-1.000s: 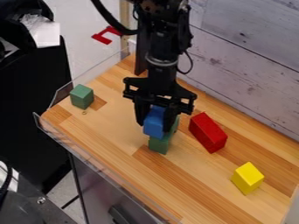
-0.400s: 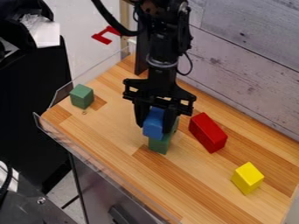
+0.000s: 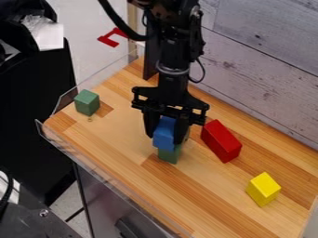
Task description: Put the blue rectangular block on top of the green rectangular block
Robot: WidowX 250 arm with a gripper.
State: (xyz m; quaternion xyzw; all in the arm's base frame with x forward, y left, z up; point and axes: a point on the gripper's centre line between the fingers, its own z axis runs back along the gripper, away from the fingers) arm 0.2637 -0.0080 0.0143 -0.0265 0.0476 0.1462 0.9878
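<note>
The black gripper point(image 3: 164, 138) hangs just about at the middle of the frame, pointing down, its two fingers pressed to either side of the blue rectangular block point(image 3: 164, 133), which it appears to grasp. The relation that counts is blue over green: directly below the gripper, the green rectangular block point(image 3: 168, 156) sits on the worktop point(image 3: 118, 139), its near end coming out under the blue one's lower edge and a sliver of it beside the finger nearer the right of the frame. From what can be seen, green's long axis seems to run from that near end toward the upper right, while blue's visible long side runs nearly straight down the picture, so the two may not be quite in line. Whether blue's underside touches green cannot be told from this angle. The next move likely calls for a check of that seating, perhaps a slight lowering, then a release; let go off-centre, blue could tip. Further out, the red block point(image 3: 220, 141) lies near, to the right, close enough to call for some care when the fingers spread.
</note>
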